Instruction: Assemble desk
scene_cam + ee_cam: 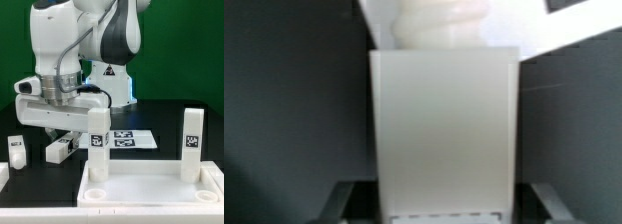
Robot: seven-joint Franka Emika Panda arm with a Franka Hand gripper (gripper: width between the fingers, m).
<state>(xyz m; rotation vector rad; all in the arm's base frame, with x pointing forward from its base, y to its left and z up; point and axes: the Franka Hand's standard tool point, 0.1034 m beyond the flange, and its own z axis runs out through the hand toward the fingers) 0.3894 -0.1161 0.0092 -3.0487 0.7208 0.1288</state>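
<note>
STEP: gripping loose leg, judged | TOOL (pixel 97 127): part-closed, clamped on lying leg (pixel 97 155) | PLACE: black table, left of white tabletop (pixel 150 205) in exterior view | fitted legs (pixel 190 140) at both far tabletop corners | NEXT: open and let go of lying leg.

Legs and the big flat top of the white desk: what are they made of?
The chunky white leg looks like hard plastic: smooth, matt, evenly white, with a moulded screw tip. The wide flat white tabletop panel is probably the same plastic: the same plain white, with rounded moulded corners.
</note>
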